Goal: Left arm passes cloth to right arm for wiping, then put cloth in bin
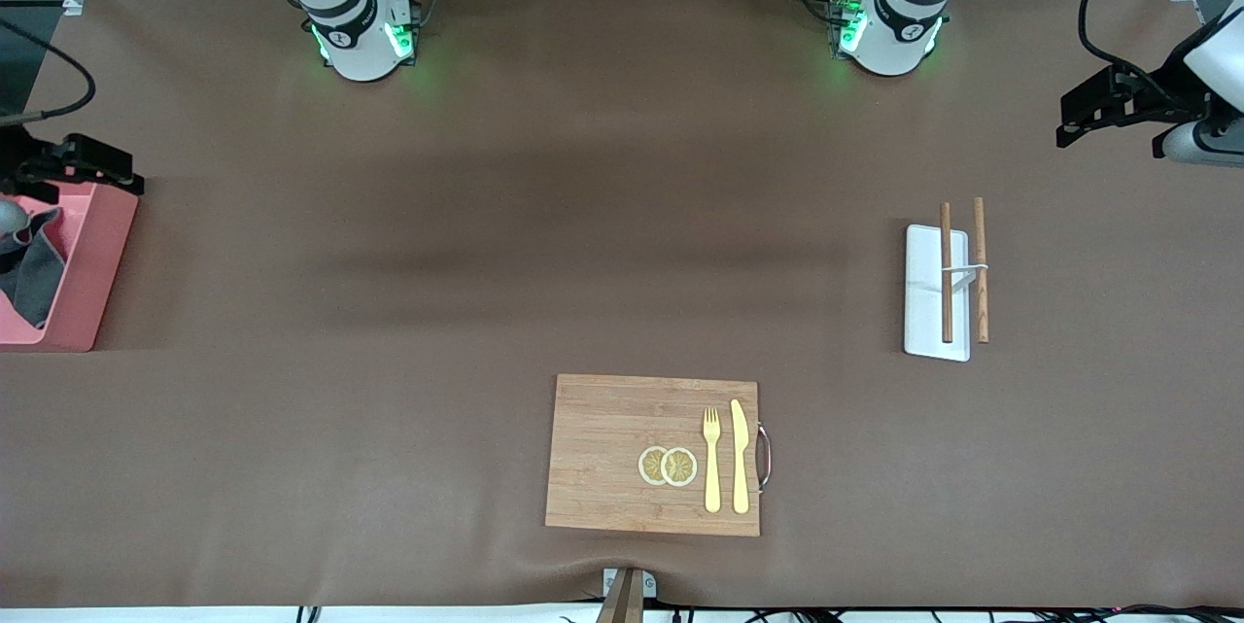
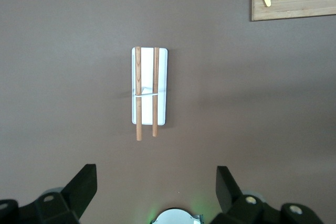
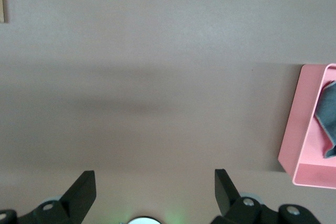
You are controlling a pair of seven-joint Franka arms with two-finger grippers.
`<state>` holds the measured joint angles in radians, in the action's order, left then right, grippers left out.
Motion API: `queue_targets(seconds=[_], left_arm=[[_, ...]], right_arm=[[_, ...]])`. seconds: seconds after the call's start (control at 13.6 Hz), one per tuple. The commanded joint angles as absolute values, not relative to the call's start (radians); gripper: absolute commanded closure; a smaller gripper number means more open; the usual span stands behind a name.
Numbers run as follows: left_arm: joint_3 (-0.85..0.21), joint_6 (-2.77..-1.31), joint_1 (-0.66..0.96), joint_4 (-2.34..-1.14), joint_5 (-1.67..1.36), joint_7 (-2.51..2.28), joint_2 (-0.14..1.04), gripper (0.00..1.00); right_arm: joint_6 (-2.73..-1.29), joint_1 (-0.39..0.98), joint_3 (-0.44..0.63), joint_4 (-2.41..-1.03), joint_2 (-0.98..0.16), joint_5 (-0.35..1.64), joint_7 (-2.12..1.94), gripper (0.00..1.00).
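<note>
cloth (image 1: 31, 273) lies inside the bin (image 1: 92, 254), dark grey side showing, slumped against the wall. nothing holding it. bin is salmon pink, sits at the right arm's end of the table, partly out of the front view. right wrist view shows the same bin wall (image 3: 302, 129) with a grey corner of cloth (image 3: 328, 124) in it.

right gripper (image 1: 73, 161) hangs over the upper edge of the bin, black fingers (image 3: 81, 192) spread wide, nothing between them. in its own wrist view only bare brown table (image 3: 157, 77) lies between the two fingers.

left gripper (image 1: 1108, 108) is up in the air over the left arm's end of the table, fingers (image 2: 84, 184) wide apart and empty. that arm is parked, waiting.

white tray (image 1: 935, 293) on the table under the left wrist camera, two wooden sticks (image 1: 946, 273) laid lengthwise, one on the tray and one along its edge, joined by a thin white band. tray (image 2: 149, 85) sits well apart from the bin.

wooden cutting board (image 1: 653, 455) nearer the front camera than the tray, about mid table. on it: yellow fork (image 1: 711, 458) and yellow knife (image 1: 740, 456) side by side, two round lemon slices (image 1: 668, 466) touching each other just beside the fork. metal handle (image 1: 764, 456) on the board's edge next to the knife.
</note>
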<state>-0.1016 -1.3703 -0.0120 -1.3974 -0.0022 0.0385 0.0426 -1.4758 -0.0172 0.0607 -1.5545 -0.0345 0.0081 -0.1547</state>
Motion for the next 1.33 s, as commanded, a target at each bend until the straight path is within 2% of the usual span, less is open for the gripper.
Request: queue_targets(seconds=[0.0, 0.15, 0.3, 0.59, 1.25], left_arm=[[-0.106, -1.387, -0.014, -1.404, 0.021, 0.051, 0.049, 0.00], [-0.109, -1.390, -0.008, -1.404, 0.049, 0.025, 0.051, 0.00], [-0.110, -1.390, -0.006, -1.410, 0.051, -0.043, 0.058, 0.00], [-0.110, -1.407, -0.014, -1.411, 0.054, -0.052, 0.075, 0.00], [-0.110, -1.407, -0.015, -1.414, 0.054, -0.051, 0.075, 0.00]], right_arm=[[-1.574, -0.014, 0.052, -1.733, 0.098, 0.014, -0.109, 0.00], [-1.636, -0.014, 0.052, -1.662, 0.071, 0.006, -0.123, 0.00], [-1.628, -0.014, 0.052, -1.611, 0.037, 0.011, -0.123, 0.00], [-1.705, -0.029, 0.044, -1.602, -0.023, -0.005, -0.112, 0.00], [-1.701, -0.008, 0.058, -1.588, -0.028, -0.008, -0.109, 0.00]])
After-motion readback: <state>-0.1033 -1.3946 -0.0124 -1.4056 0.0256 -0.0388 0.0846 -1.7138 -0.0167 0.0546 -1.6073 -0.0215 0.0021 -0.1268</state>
